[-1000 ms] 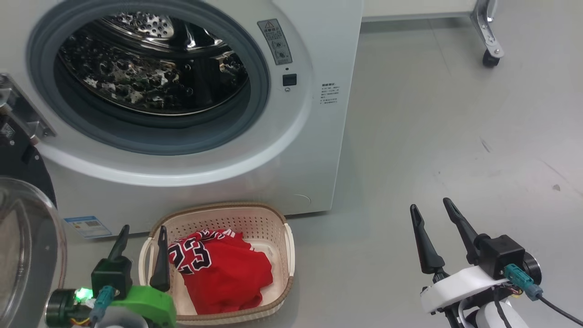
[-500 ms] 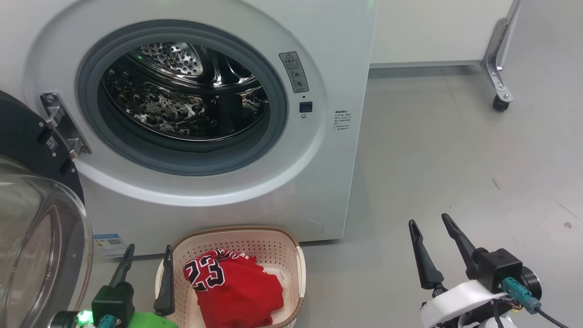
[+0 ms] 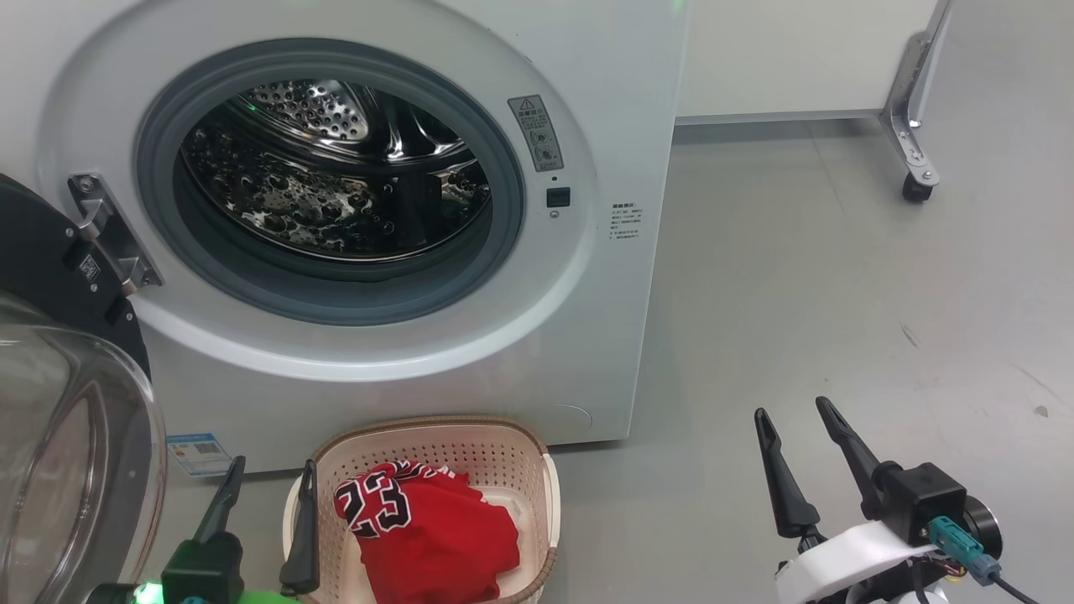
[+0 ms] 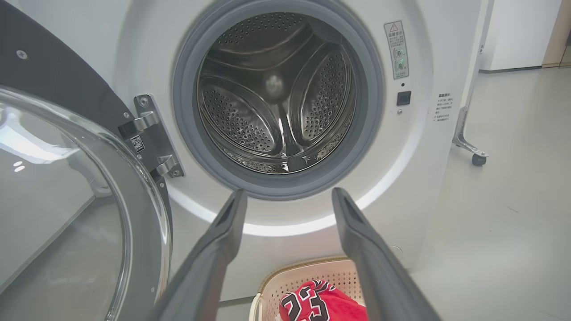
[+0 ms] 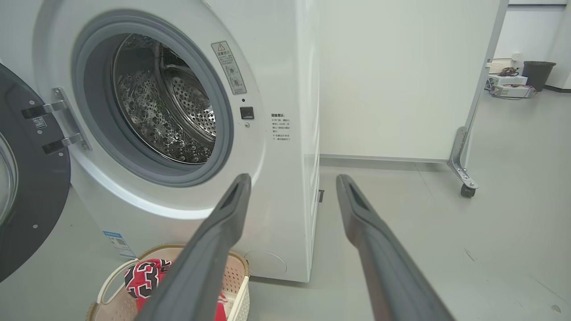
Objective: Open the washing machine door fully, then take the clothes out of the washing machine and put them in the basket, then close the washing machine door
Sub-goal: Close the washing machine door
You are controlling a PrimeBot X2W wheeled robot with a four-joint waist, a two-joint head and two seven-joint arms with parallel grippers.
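The white washing machine (image 3: 587, 335) stands with its door (image 3: 50, 252) swung wide to the left, the glass bowl (image 3: 75, 470) bulging toward me. No clothes show in the steel drum (image 4: 276, 98). On the floor in front sits the cream basket (image 3: 436, 432) with the red clothes (image 3: 436, 537) in it, the number 23 facing up. My left gripper (image 3: 274, 470) is open and holds nothing, just left of the basket's rim. My right gripper (image 3: 791, 408) is open over bare floor to the right. Both wrist views look between open fingers (image 4: 223, 240) (image 5: 223, 223) at the machine.
A white partition on a metal leg with a caster (image 3: 914, 189) stands behind and right of the machine. Grey floor (image 3: 839, 319) spreads to the right. A dark bin (image 5: 537, 73) and some equipment sit far back on the right.
The head camera has tilted up, so the machine and basket sit lower in the picture. Both grippers stay open, and the clothes have not moved in the basket.
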